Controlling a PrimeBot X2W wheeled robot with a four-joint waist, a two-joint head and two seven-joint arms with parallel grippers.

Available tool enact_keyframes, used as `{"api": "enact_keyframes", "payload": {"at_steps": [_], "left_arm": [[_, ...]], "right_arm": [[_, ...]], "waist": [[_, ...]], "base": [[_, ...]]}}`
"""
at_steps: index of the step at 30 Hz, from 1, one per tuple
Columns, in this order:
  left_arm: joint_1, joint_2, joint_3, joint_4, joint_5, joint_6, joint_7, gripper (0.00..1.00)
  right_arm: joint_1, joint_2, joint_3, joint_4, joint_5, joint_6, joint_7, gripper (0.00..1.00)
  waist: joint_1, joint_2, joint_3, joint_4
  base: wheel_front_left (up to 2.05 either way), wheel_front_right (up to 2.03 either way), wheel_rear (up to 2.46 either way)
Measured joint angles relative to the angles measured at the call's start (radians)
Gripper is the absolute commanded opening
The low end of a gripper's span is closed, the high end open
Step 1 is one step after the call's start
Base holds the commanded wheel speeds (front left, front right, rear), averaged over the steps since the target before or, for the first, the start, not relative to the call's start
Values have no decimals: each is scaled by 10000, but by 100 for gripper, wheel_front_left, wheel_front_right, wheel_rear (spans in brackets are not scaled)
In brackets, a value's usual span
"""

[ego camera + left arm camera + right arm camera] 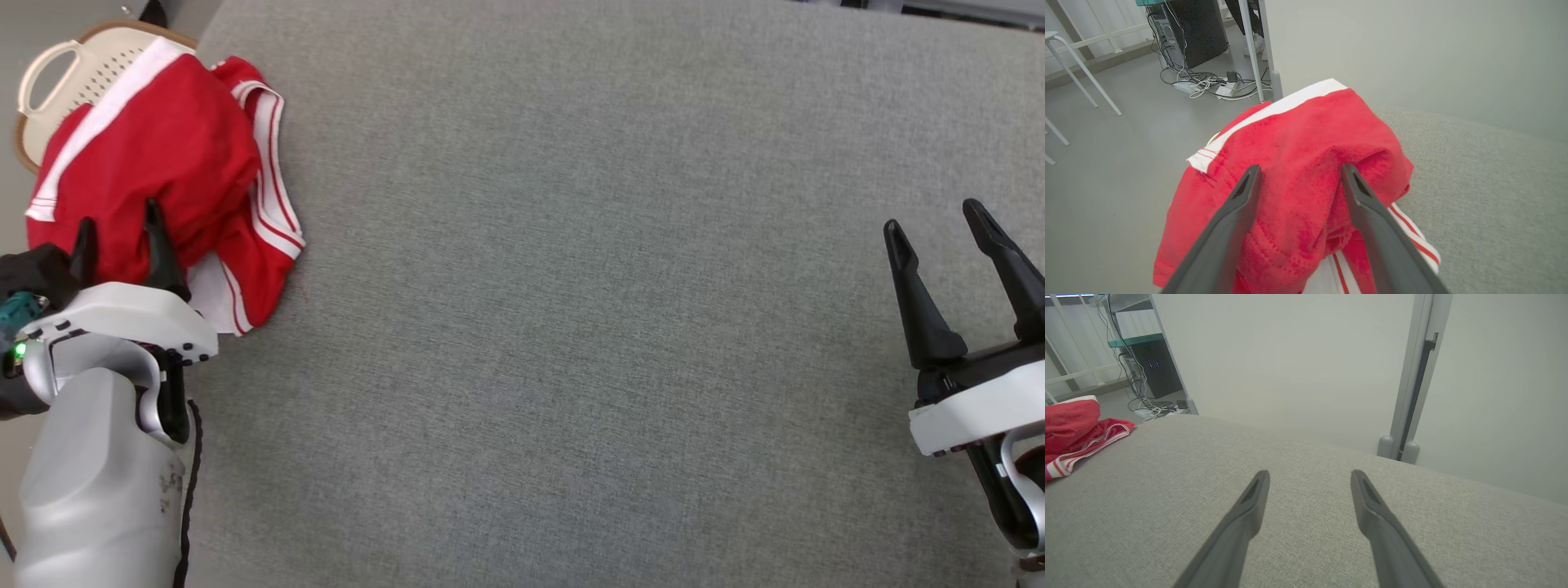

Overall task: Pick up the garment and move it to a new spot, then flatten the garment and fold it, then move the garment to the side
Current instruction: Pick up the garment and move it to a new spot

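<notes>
Quick look from my end: the garment (163, 155), red with white stripes, sits bunched up in the upper left of the head view. It's right at the corner of the grey bench (612, 327), and part of it spills off the bench over a cream basket (61, 69) with a handle. The striped bit lies flat on the bench just right of the heap.

The left gripper (118, 216) is at the lower left. Its fingers are spread wide, with the tips right up at the red heap. In the left wrist view a hump of cloth bulges up between them, but they're not clamped on it, and I can't tell if they actually touch.

The right gripper (932, 216) is over at the right edge, well apart from the garment. Its fingers are wide apart too, above bare bench.

A computer tower (1196, 28) and a tangle of cables (1208, 83) sit on the floor in the upper left of the left wrist view.
</notes>
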Motion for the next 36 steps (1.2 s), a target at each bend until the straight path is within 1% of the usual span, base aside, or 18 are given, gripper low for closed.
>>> {"api": "enact_keyframes", "payload": {"at_steps": [1, 2, 3, 4, 5, 8, 10, 12, 14, 17, 20, 24, 28, 30, 31, 36], "left_arm": [[-151, 69, 31, 284, -2, -2, 0, 100], [-275, 128, 63, 529, -19, -4, 0, 77], [-392, 182, 75, 767, -21, -4, 0, 41], [-488, 226, 63, 1009, -21, -8, 0, 10], [-577, 276, 36, 1235, -13, -75, 0, 0], [-819, 487, -71, 1852, 40, -100, -2, 0], [-948, 623, -130, 2031, 136, -100, 0, 0], [-991, 706, -113, 1827, 178, -90, 0, 0], [-986, 748, -35, 1266, 219, -67, 0, 0], [-829, 782, 77, 92, 353, -38, -2, 0], [-321, 769, 186, -1170, 483, -48, 0, 0], [486, 591, 157, -3033, 702, -136, 0, 0], [1619, 504, -40, -4723, 926, -148, 10, 0], [2187, 439, -270, -5649, 1085, -173, 217, 0], [2702, 339, -477, -6610, 1177, -174, 516, 0], [3951, -15, -1149, -8955, 1419, -127, 1392, 0]], "right_arm": [[-42, -15, -10, 0, 10, 0, 0, 100], [-68, -31, -10, -4, 29, 0, 0, 100], [-70, -46, -31, 6, 42, 0, 0, 100], [-70, -46, -56, 21, 50, 0, 0, 100], [-70, -42, -77, 29, 79, 0, 0, 100], [-75, -27, -105, 58, 94, 0, -4, 100], [-75, -4, -121, 111, 148, 0, -33, 100], [-81, 54, -115, 165, 165, 0, -79, 100], [-80, 107, -146, 267, 173, 0, -159, 100], [-57, 257, -222, 380, 174, 0, -282, 100], [-20, 424, -290, 522, 173, 0, -431, 100], [85, 677, -299, 719, 153, 0, -548, 100], [194, 924, -282, 918, 146, 0, -681, 100], [314, 999, -280, 999, 146, 0, -736, 100], [430, 1083, -297, 1083, 144, -2, -765, 100], [527, 1254, -326, 1164, 144, 0, -855, 100]], "waist": [[0, 0, 110, -47], [0, -1, 199, -92], [0, 0, 269, -131], [0, 0, 315, -160], [0, 0, 340, -173], [0, 0, 312, -142], [0, 0, 250, -110], [0, 0, 155, -80], [0, 0, 24, -57], [0, 0, -236, -35], [0, 0, -551, -49], [0, 0, -996, -161], [0, 0, -1385, -433], [0, 0, -1551, -617], [0, 0, -1705, -821], [0, 0, -1944, -1413]], "base": [[0, 0, 0], [0, 0, 0], [0, 0, 0], [0, 0, 0], [0, 0, 0], [0, 0, 0], [0, 0, 0], [0, 0, 0], [0, 0, 0], [0, 0, 0], [0, 0, 0], [0, 0, 0], [0, 0, 0], [0, 0, 0], [0, 0, 0], [0, 0, 0]]}}
